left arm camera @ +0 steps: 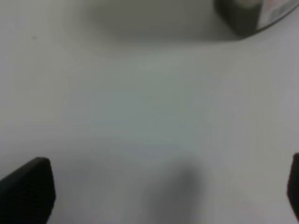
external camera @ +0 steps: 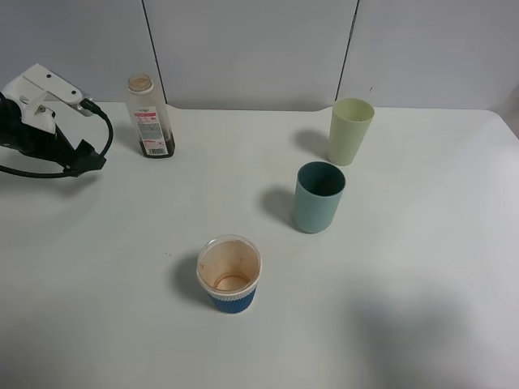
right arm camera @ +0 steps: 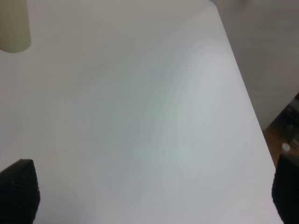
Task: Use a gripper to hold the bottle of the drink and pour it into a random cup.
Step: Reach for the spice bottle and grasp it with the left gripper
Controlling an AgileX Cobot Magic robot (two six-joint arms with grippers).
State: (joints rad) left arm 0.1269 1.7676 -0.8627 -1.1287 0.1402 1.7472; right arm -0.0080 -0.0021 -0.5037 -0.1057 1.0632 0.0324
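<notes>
2 empty, wide-spread grippers — left gripper (left arm camera: 161,189) near bottle (external camera: 150,117), right gripper (right arm camera: 149,196) over table (right arm camera: 140,93).

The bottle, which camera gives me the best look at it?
The exterior high view: it shows the whole bottle standing upright and in focus, from top to base. The left wrist view catches only a blurred corner of its base. The right wrist view does not show it at all.

teal cup (external camera: 319,198), yellow-green tumbler (external camera: 350,131), blue ribbed paper cup (external camera: 231,298), red-and-white-labelled bottle (external camera: 151,117), brown drink (external camera: 156,148)
</notes>
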